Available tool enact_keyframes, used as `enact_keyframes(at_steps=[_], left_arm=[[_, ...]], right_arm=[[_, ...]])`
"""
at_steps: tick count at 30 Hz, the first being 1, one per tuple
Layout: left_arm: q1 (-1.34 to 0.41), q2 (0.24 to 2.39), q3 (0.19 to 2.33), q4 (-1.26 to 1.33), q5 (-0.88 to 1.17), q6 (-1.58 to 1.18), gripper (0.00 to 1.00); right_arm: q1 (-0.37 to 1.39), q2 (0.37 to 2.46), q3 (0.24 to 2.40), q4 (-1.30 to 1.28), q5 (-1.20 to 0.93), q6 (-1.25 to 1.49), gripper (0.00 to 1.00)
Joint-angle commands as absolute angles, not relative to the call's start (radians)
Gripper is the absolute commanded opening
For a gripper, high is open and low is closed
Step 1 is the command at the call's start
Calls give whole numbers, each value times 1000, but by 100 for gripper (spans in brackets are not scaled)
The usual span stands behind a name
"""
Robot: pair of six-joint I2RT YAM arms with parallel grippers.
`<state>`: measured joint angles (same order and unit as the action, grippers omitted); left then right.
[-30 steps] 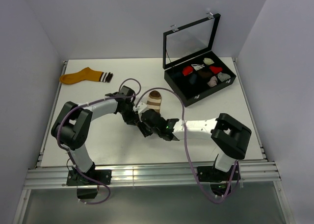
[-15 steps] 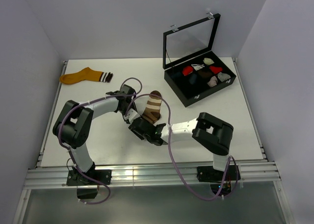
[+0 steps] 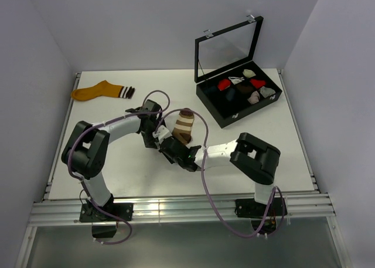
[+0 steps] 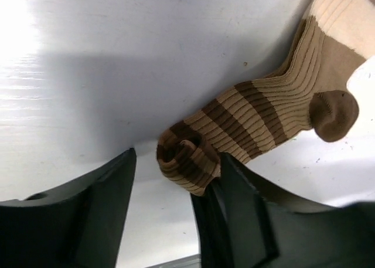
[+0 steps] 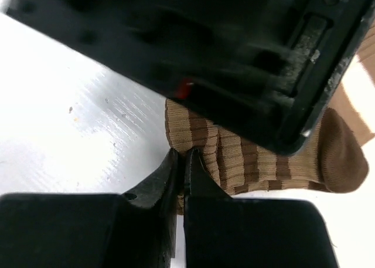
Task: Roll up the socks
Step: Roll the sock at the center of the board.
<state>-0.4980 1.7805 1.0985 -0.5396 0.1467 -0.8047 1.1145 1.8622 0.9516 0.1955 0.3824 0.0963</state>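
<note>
Top view: find the brown sock (image 3: 184, 125) on the table (image 3: 129, 169), long axis running away from the arm bases, rolled end nearest them. Note the left hand (image 3: 157, 137) and right hand (image 3: 169, 146) crowded at that near end. Leave the orange sock (image 3: 101, 92) aside (flat, far-left corner, well apart).

Left wrist: see the left hand open, fingers either side of the roll (image 4: 183, 155), gripping nothing; follow the sock up-right to heel and cream band.

Right wrist: see the right hand closed tight, tips at the roll's edge (cannot tell whether fabric is pinched). Judged: roll dead ahead, so push along the axis, toeward.
</note>
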Motion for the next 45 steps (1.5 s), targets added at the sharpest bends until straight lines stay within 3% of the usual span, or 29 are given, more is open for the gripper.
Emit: enact_keyframes(at_steps=[1,2,6,15,25,40,45], left_arm=[[-491,1707,1094,-546,84,-814,69],[-488,1694,1088,-539,72,-834,76],[-462,1591,1020,-488,45,-897,84],[-416,1414,838,-359,106,-948,81],[-489,1422,759,-285,167,-1009,76],[-509,1534,792,-288,158,-1008,68],[-512,1583,818,-294,138,-1000,58]], right_arm=[[1078,1852,899,97,129,215,0],[1059,1832,903,94,36,238,0],[980,1807,911,112,-208,308,0],[767,1862,864,313,-636,551,0],[657,1954,773,512,-736,739,0],[604,2011,799,468,-742,767,2],[603,2010,811,448,-739,750,5]])
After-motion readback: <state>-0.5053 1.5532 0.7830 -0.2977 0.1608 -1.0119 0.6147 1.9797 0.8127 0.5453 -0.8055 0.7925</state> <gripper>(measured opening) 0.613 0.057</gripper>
